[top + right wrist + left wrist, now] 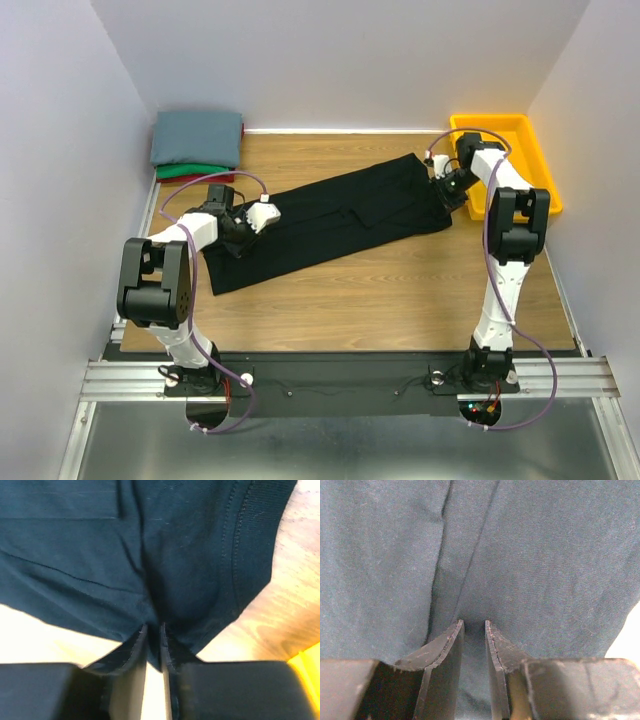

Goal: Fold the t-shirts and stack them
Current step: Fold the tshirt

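While the large plain black cloth t-shirt (340, 218) lies as a long, narrow band slanting across the light wooden surface (400, 300), each arm has hold of one end of it. The band runs from the near left towards the far right, flat on the wood with a few soft creases along its length.

The left gripper (474, 626) sits at the near-left end. In the left wrist view its two dark fingers (445, 647) are drawn close together, with a raised fold of black cloth pinched in the narrow slot between them. Two long creases run away from that pinch.

The right gripper (153, 629) sits at the far-right end, just beside the yellow plastic bin (520, 140). Its fingers are closed almost to touching, with a bunch of the same black cloth clamped between them. A stitched edge of the shirt curves down on the right of that view, and bare wood shows beyond it.

In the far-left corner, well apart from the black shirt, a slate grey-blue folded cloth t-shirt (197, 137) tops a small stack. A green folded t-shirt (185, 170) lies under it. A red folded t-shirt (213, 179) shows only as a thin edge at the bottom.
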